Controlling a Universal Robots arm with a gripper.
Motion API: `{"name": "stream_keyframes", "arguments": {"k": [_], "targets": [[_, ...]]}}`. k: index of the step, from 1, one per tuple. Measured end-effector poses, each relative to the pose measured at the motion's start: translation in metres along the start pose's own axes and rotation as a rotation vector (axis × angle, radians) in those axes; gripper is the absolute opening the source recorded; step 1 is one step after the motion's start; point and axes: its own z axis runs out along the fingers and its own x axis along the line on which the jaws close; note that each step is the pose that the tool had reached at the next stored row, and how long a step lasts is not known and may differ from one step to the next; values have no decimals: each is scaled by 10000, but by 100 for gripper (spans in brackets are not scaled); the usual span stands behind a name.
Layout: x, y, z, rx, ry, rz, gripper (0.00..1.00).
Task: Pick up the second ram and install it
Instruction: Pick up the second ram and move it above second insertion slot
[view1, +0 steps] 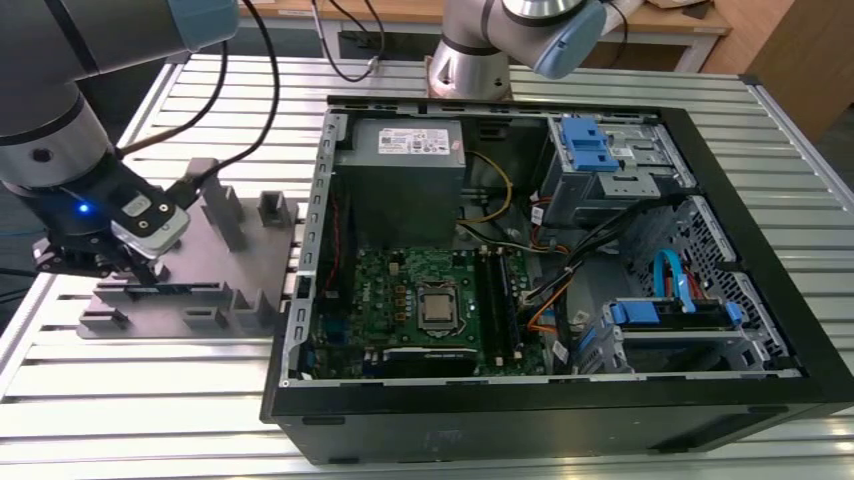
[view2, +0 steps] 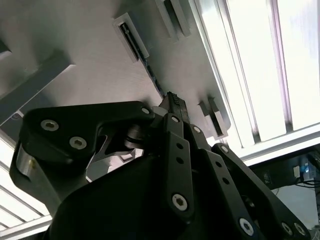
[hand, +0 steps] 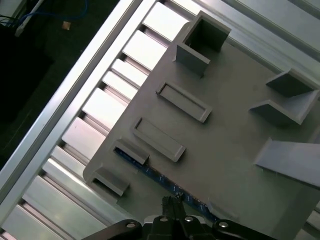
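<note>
Black links (view2: 177, 165) of the jaws sit closest to my second wrist view, folded in tight, so the jaws are drawn narrow. Their tips meet on the top edge of the ram (view2: 152, 75), pinching it from both sides. That ram stands on edge in a slot of the grey fixture (view2: 90, 30), one end tucked into a small bracket (view2: 131, 37).

From the first wrist view I see the same pinch from the other side: the jaw tips come down on the ram (hand: 150, 172), whose edge shows blue here and runs along the fixture (hand: 225, 140) near its rim. This view also gives me two raised rectangular frames (hand: 182, 102) beside the ram and upright walls (hand: 285, 100) farther across the block, with the slatted surface (hand: 100, 107) beyond the rim.

On the exterior view I get the wider layout. My arm (view1: 54, 120) reaches down over the fixture (view1: 240, 300) at the exterior view's left, with the ram (view1: 160, 288) low in its slot. An open case (view1: 534, 420) lies just beside the fixture on the surface (view1: 134, 400), motherboard (view1: 400, 290) exposed.
</note>
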Motion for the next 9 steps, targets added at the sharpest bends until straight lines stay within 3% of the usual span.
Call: {"name": "stream_keyframes", "arguments": {"k": [9], "targets": [[0, 0, 0, 26, 25, -642, 11]]}}
